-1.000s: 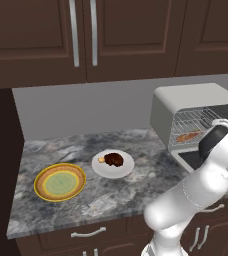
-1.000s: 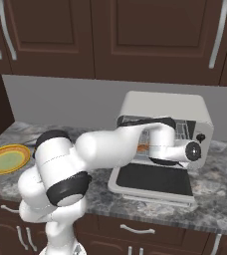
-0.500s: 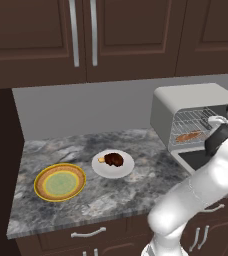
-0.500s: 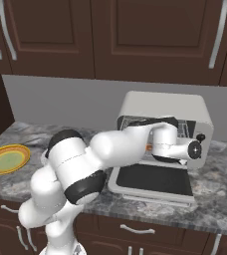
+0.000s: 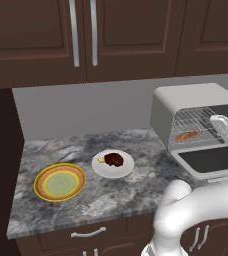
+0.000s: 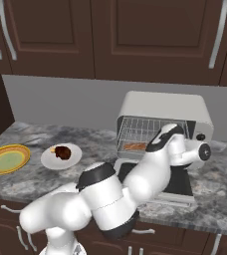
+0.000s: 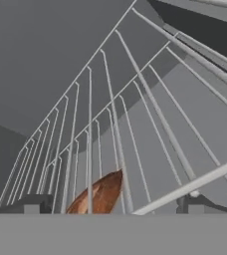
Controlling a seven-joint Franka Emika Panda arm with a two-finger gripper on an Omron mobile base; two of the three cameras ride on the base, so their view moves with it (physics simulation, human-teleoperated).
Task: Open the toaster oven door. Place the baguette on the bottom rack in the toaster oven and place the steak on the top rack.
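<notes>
Grey speckled stone is seen as the counter in the left base view, where the toaster oven stands with its toaster oven door dropped flat; the baguette lies on the bottom rack, and the steak is left on a white plate beside a yellow plate.

In the right base view, the arm is stretched to the oven mouth.

In the hand view, the gripper is spread wide and empty over the loaf's end, among rack wires.
</notes>
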